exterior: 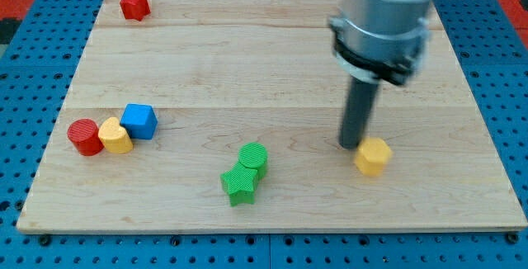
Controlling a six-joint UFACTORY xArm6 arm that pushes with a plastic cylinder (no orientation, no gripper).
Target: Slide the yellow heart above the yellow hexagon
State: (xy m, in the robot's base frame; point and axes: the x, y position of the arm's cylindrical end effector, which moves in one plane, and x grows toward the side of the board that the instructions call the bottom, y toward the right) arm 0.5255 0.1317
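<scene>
The yellow heart [115,135] lies at the view's left, wedged between a red cylinder [84,136] and a blue cube [139,120]. The yellow hexagon [373,155] lies at the lower right of the board. My tip [352,145] stands just to the upper left of the yellow hexagon, touching or almost touching it, far to the right of the yellow heart.
A green cylinder [253,157] and a green star [240,184] sit together at the bottom centre. A red hexagon-like block [134,6] sits at the top left corner. The wooden board [247,63] lies on a blue pegboard. The arm's grey body hangs over the upper right.
</scene>
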